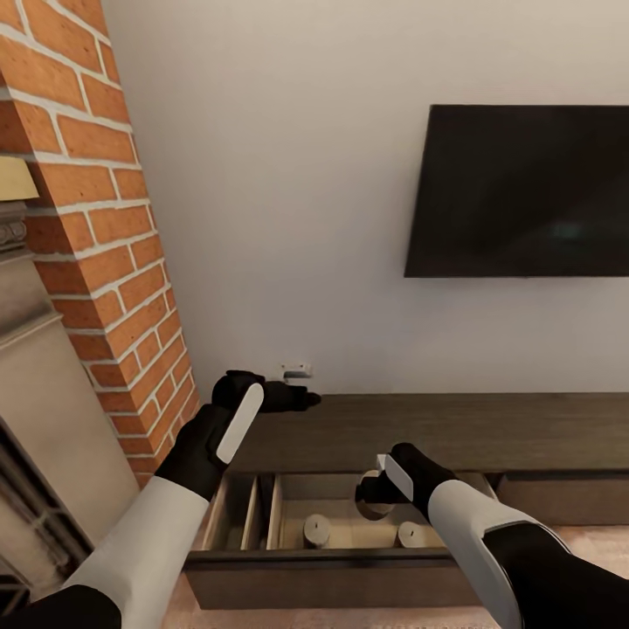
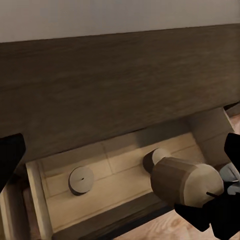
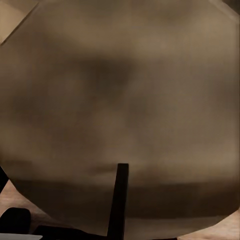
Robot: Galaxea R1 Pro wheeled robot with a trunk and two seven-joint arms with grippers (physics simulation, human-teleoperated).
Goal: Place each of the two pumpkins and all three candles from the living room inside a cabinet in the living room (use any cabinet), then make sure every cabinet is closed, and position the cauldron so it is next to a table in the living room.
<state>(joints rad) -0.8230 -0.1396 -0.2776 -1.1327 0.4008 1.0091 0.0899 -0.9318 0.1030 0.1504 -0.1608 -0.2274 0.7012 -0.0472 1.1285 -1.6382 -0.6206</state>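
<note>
Gripping a candle, the right gripper half-hides it; left jaws' state unclear.

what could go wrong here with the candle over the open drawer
1. The right end effector holds a candle roughly upright above the drawer; released like this, it may tip rather than settle upright.
2. Two candles already sit in that compartment, so the dropped one could knock them.
3. The left end effector hovers over the cabinet top, so the drawer remains open and must be pushed shut afterwards.
</note>
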